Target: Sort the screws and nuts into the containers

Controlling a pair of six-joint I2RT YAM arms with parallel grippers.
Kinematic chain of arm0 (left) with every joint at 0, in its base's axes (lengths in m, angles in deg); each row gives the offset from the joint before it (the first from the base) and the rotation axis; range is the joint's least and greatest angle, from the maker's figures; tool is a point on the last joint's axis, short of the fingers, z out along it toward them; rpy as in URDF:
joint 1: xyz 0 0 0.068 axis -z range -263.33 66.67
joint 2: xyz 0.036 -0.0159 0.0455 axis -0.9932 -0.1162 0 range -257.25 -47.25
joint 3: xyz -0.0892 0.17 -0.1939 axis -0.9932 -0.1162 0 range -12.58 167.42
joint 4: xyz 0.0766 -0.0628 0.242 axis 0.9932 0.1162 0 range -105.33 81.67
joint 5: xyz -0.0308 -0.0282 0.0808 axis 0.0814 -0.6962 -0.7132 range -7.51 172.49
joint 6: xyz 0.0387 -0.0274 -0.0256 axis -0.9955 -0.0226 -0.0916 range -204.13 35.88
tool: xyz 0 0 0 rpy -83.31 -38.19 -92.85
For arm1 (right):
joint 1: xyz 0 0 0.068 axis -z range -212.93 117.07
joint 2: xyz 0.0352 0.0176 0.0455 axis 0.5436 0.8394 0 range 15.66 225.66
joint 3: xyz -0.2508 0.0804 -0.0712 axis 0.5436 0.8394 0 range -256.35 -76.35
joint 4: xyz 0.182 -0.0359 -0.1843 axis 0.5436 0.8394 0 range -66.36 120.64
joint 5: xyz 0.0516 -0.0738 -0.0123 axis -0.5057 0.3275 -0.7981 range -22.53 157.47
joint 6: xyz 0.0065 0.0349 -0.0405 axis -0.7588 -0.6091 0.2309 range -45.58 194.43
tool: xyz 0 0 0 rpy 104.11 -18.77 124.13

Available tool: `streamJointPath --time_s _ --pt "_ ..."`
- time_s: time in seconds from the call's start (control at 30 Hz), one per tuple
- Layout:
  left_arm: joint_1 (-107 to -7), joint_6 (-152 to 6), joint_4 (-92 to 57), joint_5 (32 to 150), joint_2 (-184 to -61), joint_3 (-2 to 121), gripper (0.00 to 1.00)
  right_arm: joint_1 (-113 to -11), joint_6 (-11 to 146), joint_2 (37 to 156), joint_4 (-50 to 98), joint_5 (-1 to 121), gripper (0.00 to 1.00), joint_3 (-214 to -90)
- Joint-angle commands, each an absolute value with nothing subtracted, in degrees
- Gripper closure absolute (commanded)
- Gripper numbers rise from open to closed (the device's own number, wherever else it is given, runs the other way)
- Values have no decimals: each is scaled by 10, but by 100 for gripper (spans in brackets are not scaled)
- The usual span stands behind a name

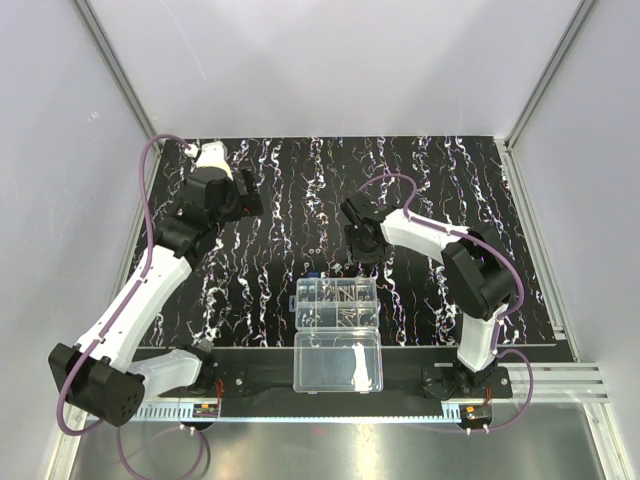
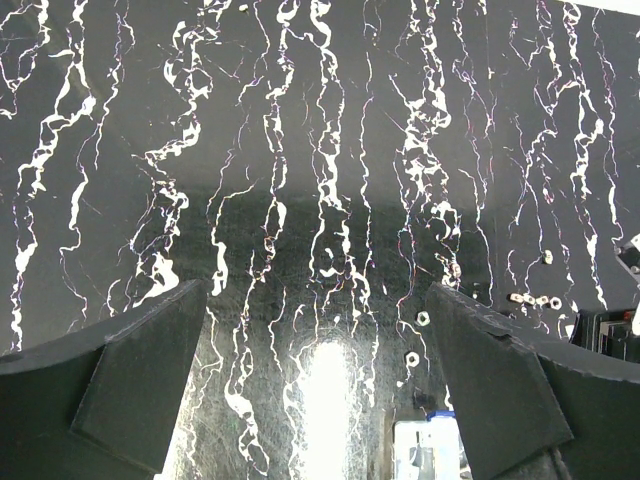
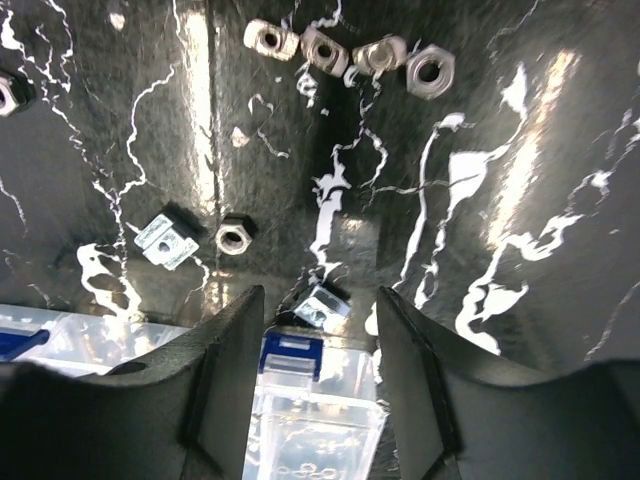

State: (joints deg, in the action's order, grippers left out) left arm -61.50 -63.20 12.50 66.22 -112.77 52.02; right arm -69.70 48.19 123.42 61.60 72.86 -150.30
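Note:
My right gripper (image 1: 362, 243) hangs open low over the mat, just behind the clear organizer box (image 1: 337, 303). In the right wrist view, the right gripper (image 3: 320, 300) has a small square silvery nut (image 3: 322, 305) on the mat between its open fingers, untouched. More nuts lie beyond: a row of several (image 3: 325, 48), a hex nut (image 3: 233, 237) and a square one (image 3: 166, 240). Slim screws (image 1: 345, 292) lie in the box compartments. My left gripper (image 1: 236, 190) is open and empty at the far left; in its wrist view, the left gripper (image 2: 315, 290) has loose nuts (image 2: 422, 318) to its right.
The box's undivided clear lid (image 1: 338, 362) lies open toward the arm bases. A blue latch (image 3: 292, 352) sits on the box's far edge, right under the right fingers. The mat is black with white streaks. White walls enclose the cell.

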Motion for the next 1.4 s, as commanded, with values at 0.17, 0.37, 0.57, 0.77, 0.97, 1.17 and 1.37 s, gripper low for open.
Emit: streamJointPath --time_s 0.17,0.37,0.57,0.77,0.97,1.17,1.37 --pt "-617 -636 118 661 -1124 543 1 -697 408 1246 613 711 46 -1503" --pt "-617 -636 119 659 -1119 543 1 -701 382 1258 656 739 48 -1525" --pt "-617 -636 118 660 -1121 542 1 -705 360 1262 671 741 49 -1523" --pt "-617 -634 117 665 -1116 540 1 -709 335 1272 669 733 59 -1525" --pt "-616 -633 115 669 -1113 540 1 -711 323 1280 664 742 68 -1523" --pt "-617 -633 115 668 -1113 540 1 -709 332 1273 661 782 79 -1532" --pt "-616 -632 115 670 -1112 540 1 -710 366 1273 677 800 85 -1582"
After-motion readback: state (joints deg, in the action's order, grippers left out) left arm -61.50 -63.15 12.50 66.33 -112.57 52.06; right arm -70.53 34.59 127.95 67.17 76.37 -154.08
